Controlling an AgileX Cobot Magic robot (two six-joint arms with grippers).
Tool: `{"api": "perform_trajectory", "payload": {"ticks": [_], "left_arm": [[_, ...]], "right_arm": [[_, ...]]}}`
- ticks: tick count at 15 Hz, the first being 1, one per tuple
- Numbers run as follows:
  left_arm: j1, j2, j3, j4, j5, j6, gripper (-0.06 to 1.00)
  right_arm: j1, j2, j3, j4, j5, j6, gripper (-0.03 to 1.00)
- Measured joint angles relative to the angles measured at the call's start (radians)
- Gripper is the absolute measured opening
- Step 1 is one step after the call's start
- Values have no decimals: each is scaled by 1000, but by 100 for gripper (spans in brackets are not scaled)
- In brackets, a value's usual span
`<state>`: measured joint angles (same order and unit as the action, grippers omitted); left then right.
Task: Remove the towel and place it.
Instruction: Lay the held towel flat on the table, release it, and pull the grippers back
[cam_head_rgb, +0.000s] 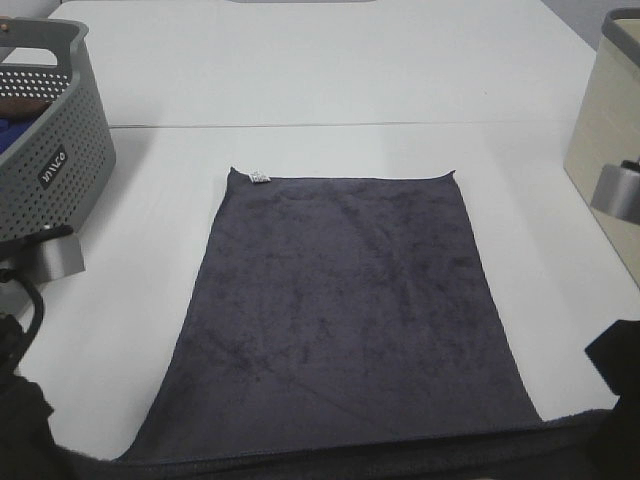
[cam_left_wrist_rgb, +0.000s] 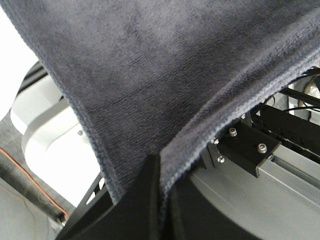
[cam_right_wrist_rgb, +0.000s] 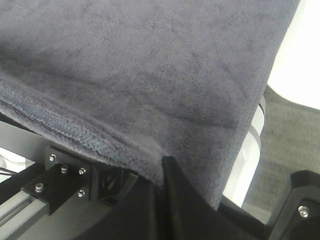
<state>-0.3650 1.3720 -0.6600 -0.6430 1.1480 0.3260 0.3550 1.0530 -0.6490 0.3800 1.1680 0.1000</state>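
Observation:
The dark charcoal-grey towel lies spread flat on the white table, with its small white tag at the far left corner. Its near edge is held up above the table by both grippers. In the left wrist view my left gripper is shut on the towel's hem above the table. In the right wrist view my right gripper is shut on the towel's hem at the other near corner. In the exterior view the left fingertips are out of frame and the right ones are at the bottom right corner.
A grey perforated basket stands at the far left with a blue cloth inside. A beige box stands at the right edge. Black arm parts show at the bottom left and bottom right.

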Motion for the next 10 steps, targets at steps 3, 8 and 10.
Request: {"api": "perform_trajectory", "payload": {"ticks": [3, 8, 10], "left_arm": [[0, 82, 0, -8, 2, -11, 0], [8, 152, 3, -26, 15, -12, 0], [11, 188, 3, -27, 18, -12, 0]], "right_arm": [[-3, 128, 5, -2, -3, -15, 1], [-7, 293, 5, 7, -19, -52, 1], [-7, 333, 5, 13, -33, -73, 1]]}}
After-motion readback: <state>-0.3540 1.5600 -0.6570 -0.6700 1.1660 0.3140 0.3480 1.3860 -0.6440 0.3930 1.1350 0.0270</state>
